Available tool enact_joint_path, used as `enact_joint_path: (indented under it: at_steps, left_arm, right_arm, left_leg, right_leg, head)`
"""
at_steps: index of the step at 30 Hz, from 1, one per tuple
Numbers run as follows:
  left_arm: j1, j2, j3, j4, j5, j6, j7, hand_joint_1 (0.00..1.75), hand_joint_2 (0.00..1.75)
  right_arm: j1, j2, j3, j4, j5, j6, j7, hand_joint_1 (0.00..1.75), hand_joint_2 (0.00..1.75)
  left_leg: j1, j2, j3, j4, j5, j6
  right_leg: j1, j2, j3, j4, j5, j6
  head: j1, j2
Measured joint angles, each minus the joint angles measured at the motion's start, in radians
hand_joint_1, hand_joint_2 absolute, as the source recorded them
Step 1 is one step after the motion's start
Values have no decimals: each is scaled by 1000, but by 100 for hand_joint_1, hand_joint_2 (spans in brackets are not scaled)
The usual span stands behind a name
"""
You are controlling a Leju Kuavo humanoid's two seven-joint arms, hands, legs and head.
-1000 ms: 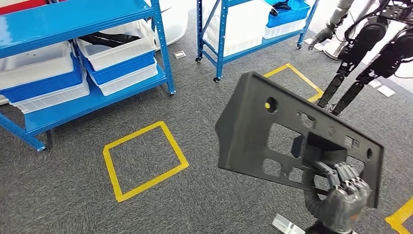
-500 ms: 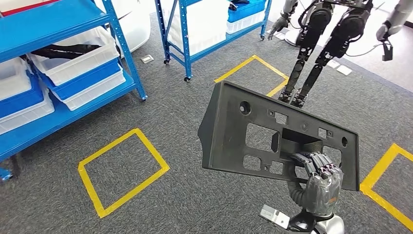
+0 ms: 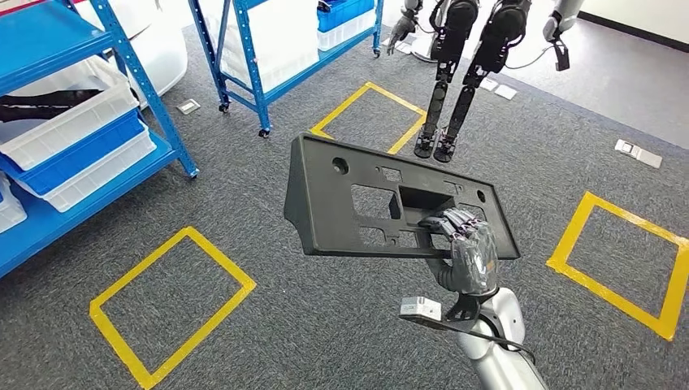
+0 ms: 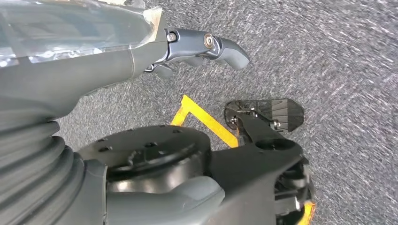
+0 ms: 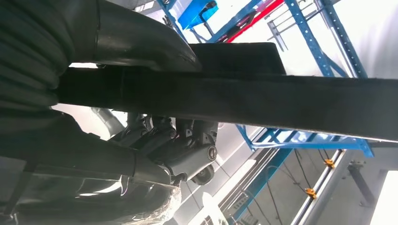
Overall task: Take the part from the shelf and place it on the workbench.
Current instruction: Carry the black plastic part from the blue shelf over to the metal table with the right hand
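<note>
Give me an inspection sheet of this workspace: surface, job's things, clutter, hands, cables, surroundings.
Surface: grey carpet floor marked with yellow tape squares; workbench nothing seen.
Job's things: black plastic part, a flat panel with cut-outs, held off the floor, off the shelf.
Clutter: small white plates lying on the carpet.
Hands: right hand grips the part at its lower edge; left hand hangs above the carpet, fingers open, holding nothing.
Cables: a black cable runs along the right forearm.
Surroundings: blue shelf with white and blue bins; a second wheeled shelf behind; another robot standing at the far side.
</note>
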Motion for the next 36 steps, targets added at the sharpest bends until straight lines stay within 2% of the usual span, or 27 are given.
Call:
enact_joint_path:
  at_steps: [1, 2, 3, 4, 6, 8, 9, 10, 11, 12, 13, 15, 17, 19, 21, 23, 25, 26, 27, 28, 29, 30, 31, 32, 34, 35, 36]
  left_arm:
    - [0, -1, 3, 0, 0, 0, 0, 0, 175]
    - [-1, -1, 5, 0, 1, 0, 0, 0, 175]
    - [-1, -1, 7, 0, 1, 0, 0, 0, 175]
    - [-3, -2, 9, 0, 1, 0, 0, 0, 175]
    - [-4, -2, 11, 0, 2, 0, 0, 0, 175]
    - [-3, -2, 13, 0, 2, 1, 0, 0, 175]
    - [-3, -2, 14, 0, 2, 1, 1, 0, 175]
    - [-2, -2, 15, 0, 2, 1, 2, 0, 175]
    - [-1, -1, 16, 0, 3, 1, 3, 0, 175]
    - [-1, -1, 16, 0, 3, 1, 4, 0, 175]
    - [-1, -1, 16, 0, 4, 1, 4, 0, 175]
    - [-1, 0, 16, 0, 4, 1, 5, 0, 175]
    - [-2, 0, 17, 0, 4, 1, 5, 0, 175]
    - [-4, 0, 17, 0, 4, 1, 5, 0, 175]
    - [-5, -1, 17, 0, 4, 2, 6, 0, 175]
    - [-5, -2, 17, 0, 4, 2, 6, 0, 175]
    - [-4, -2, 17, 0, 4, 2, 6, 0, 175]
    - [-4, -2, 17, 0, 4, 2, 6, 0, 175]
    - [-4, -3, 17, 0, 4, 2, 6, 0, 175]
    - [-5, -3, 17, 0, 4, 2, 6, 0, 175]
    - [-5, -3, 17, 0, 4, 2, 6, 0, 175]
    - [-5, -3, 17, 0, 4, 2, 6, 0, 175]
    - [-6, -3, 17, 0, 4, 2, 6, 0, 175]
    - [-6, -4, 17, 0, 4, 2, 6, 0, 175]
    - [-7, -4, 17, 0, 4, 2, 6, 0, 175]
    - [-7, -5, 17, 0, 4, 2, 6, 0, 175]
    - [-7, -5, 17, 0, 4, 2, 6, 0, 175]
  right_arm:
    - [-11, 0, 7, 11, 0, 0, 0, 175, 175]
    - [-19, -1, 12, 22, 0, 0, 0, 175, 175]
    - [-23, -2, 17, 30, 0, 0, 0, 175, 175]
    - [-24, -3, 19, 37, 0, 0, 0, 175, 175]
    - [-29, -6, 25, 48, 0, 0, 0, 175, 175]
    - [-35, -6, 33, 56, 0, 0, 0, 175, 175]
    - [-36, -5, 36, 60, 0, 0, 0, 175, 175]
    - [-36, -5, 39, 64, 0, 0, 0, 175, 175]
    - [-36, -5, 40, 69, 0, 0, 0, 175, 175]
    - [-36, -5, 41, 73, 0, 0, 0, 175, 175]
    - [-37, -6, 43, 76, 0, 0, 0, 175, 175]
    - [-40, -6, 45, 80, 0, 0, -1, 175, 175]
    - [-44, -5, 46, 83, 0, 0, -1, 175, 175]
    - [-46, -7, 48, 85, 0, 0, -1, 175, 175]
    - [-48, -9, 50, 86, 0, 0, -2, 175, 175]
    - [-50, -10, 54, 88, 0, 0, -2, 175, 175]
    - [-49, -10, 58, 93, 0, 0, -2, 175, 175]
    - [-48, -11, 59, 95, 0, 0, -3, 175, 175]
    - [-48, -12, 60, 96, 0, 0, -3, 175, 175]
    - [-48, -12, 60, 97, 0, 0, -3, 175, 175]
    - [-49, -13, 61, 97, -1, 0, -3, 175, 175]
    - [-50, -13, 61, 97, -1, 0, -3, 175, 175]
    - [-51, -12, 61, 98, -1, 0, -3, 175, 175]
    - [-52, -12, 61, 98, -1, 0, -3, 175, 175]
    - [-52, -14, 61, 99, 0, 0, -3, 175, 175]
    - [-52, -15, 61, 99, -1, 0, -3, 175, 175]
    - [-53, -16, 61, 99, -1, 0, -3, 175, 175]
  left_leg:
    - [-5, 9, 0, 2, -2, -5]
    - [-9, 18, 0, 4, -3, -8]
    - [-11, 28, 0, 5, -4, -11]
    - [-8, 30, -1, 7, -8, -16]
    - [0, -13, -17, 47, -40, -28]
    - [5, -72, -67, 161, -105, -35]
    - [5, -83, -100, 231, -134, -35]
    - [5, -88, -126, 281, -148, -36]
    - [5, -89, -137, 299, -143, -35]
    - [6, -90, -129, 277, -118, -33]
    - [7, -96, -103, 219, -79, -31]
    - [13, -135, -45, 89, -23, -28]
    - [13, -163, -22, 33, -11, -25]
    - [8, -146, -22, 24, -5, -14]
    - [7, -120, -18, 11, 5, 2]
    - [6, -91, -17, 5, 10, 9]
    - [4, -63, -18, 5, 9, 9]
    - [3, -50, -19, 6, 9, 9]
    - [3, -39, -19, 6, 9, 8]
    - [3, -27, -17, 6, 7, 6]
    - [1, -17, -16, 7, 5, 3]
    - [-1, -8, -14, 8, 3, -2]
    - [-4, 0, -13, 8, 0, -8]
    - [-5, 8, -11, 9, -1, -13]
    - [-4, 25, -9, 9, -2, -25]
    - [0, 20, -9, 12, -7, -31]
    - [3, 5, -14, 26, -20, -36]
  right_leg:
    - [4, -18, 21, -43, 11, -6]
    - [8, -24, 27, -60, 14, -12]
    - [9, -11, 24, -60, 16, -18]
    - [4, 1, 22, -60, 19, -23]
    - [-5, 26, 19, -60, 24, -37]
    - [-7, 51, 17, -61, 28, -50]
    - [-5, 63, 15, -61, 29, -53]
    - [-4, 77, 15, -60, 29, -54]
    - [-3, 91, 15, -60, 30, -55]
    - [-3, 105, 15, -58, 30, -55]
    - [-3, 119, 15, -56, 30, -55]
    - [-1, 142, 12, -51, 31, -53]
    - [0, 163, 0, -49, 36, -43]
    - [-1, 177, -13, -51, 42, -28]
    - [1, 142, -38, -14, 24, -20]
    - [2, 90, -98, 108, -30, -21]
    - [0, 77, -152, 225, -71, -15]
    - [-1, 74, -152, 232, -69, -9]
    - [-3, 69, -130, 195, -53, -1]
    - [-4, 55, -90, 123, -28, 6]
    - [-4, 31, -49, 48, -5, 8]
    - [-1, 11, -17, -12, 13, 5]
    - [2, -3, 1, -48, 24, -1]
    - [7, -6, 4, -56, 27, -9]
    - [10, 15, 1, -57, 32, -23]
    - [6, 26, 1, -59, 35, -29]
    - [1, 36, 2, -61, 39, -39]
  head:
    - [-1, 0]
    - [-2, 0]
    - [-4, 0]
    - [-5, 0]
    - [-6, 0]
    - [-9, 0]
    - [-9, 0]
    - [-10, 0]
    - [-10, 0]
    - [-10, 0]
    - [-10, 0]
    - [-9, 0]
    - [-9, 0]
    - [-9, 0]
    - [-6, 0]
    - [-4, 0]
    - [-3, 0]
    - [-2, 0]
    - [-2, 0]
    - [-2, 0]
    - [-2, 0]
    - [-3, 0]
    - [-3, 0]
    - [-4, 0]
    - [-5, 0]
    - [-6, 0]
    - [-7, 0]
